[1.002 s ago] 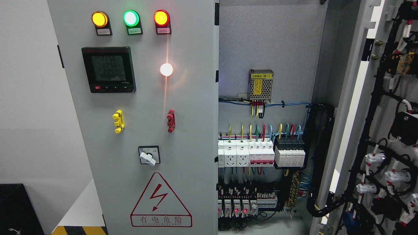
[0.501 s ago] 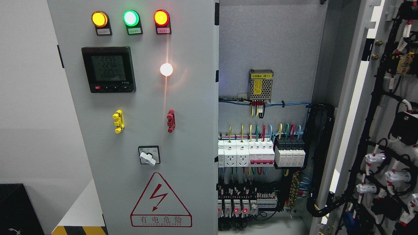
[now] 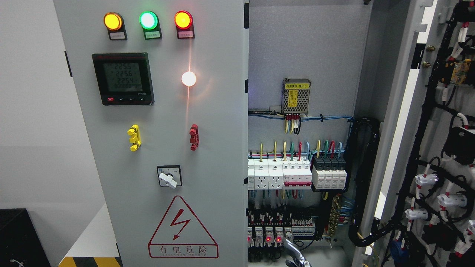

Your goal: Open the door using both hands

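A: We've got a metallic robot hand [image 3: 295, 256] newly poking up at the bottom edge; whether it's clenched or loose, we can't tell.

B: Up-left of it, the grey steel left door [image 3: 163, 148] sits closed; the right door [image 3: 426, 148] hangs open to its right. We reckon the reach begins.

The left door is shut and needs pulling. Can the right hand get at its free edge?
Probably yes: the right hand shows low by the open bay, just right of the edge of the left door, with nothing visible between them.
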